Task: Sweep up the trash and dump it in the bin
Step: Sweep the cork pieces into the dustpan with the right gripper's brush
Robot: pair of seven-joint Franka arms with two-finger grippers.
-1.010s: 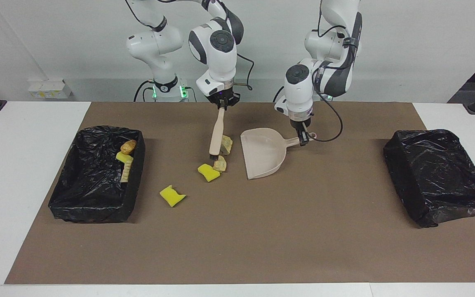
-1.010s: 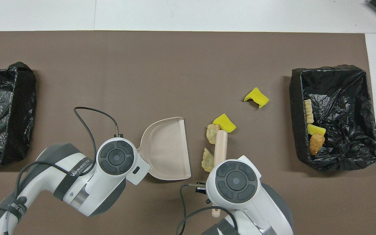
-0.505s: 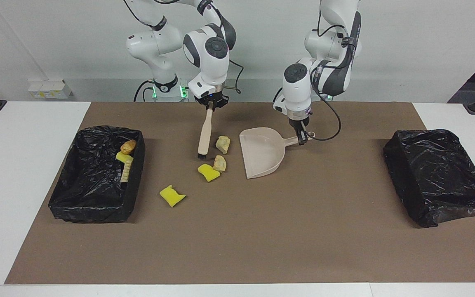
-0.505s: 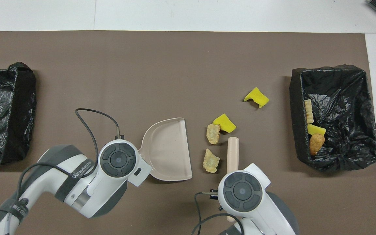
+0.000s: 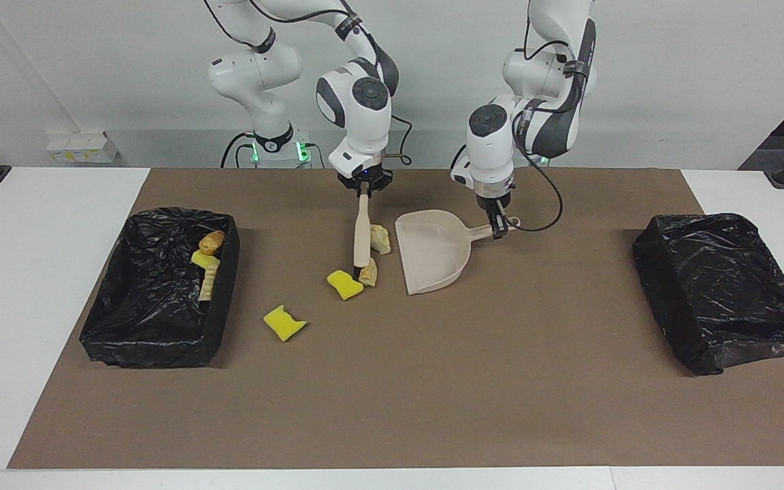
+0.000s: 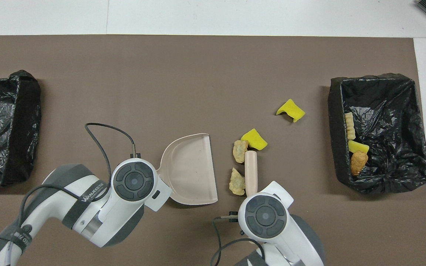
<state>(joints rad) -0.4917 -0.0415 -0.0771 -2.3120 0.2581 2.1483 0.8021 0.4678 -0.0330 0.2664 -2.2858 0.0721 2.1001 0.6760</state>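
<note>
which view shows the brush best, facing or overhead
The facing view: the whole brush shows there, from the right pincer shut on its handle down to the bristle end beside the tan scraps. In the overhead view the right arm's wrist hides the grip, leaving only the brush's outer length.

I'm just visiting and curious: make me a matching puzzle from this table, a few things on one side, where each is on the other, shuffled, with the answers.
Things:
1. dustpan
2. brush
3. lone yellow sponge chunk
4. tan pastry lump

Places:
A. in the black bin at the right arm's end
B. held by the right gripper
C. alone on the brown mat, nearest that bin
D. held by its handle in the left gripper

Pairs: 1-D, 2-B, 3-C, 4-A
</note>
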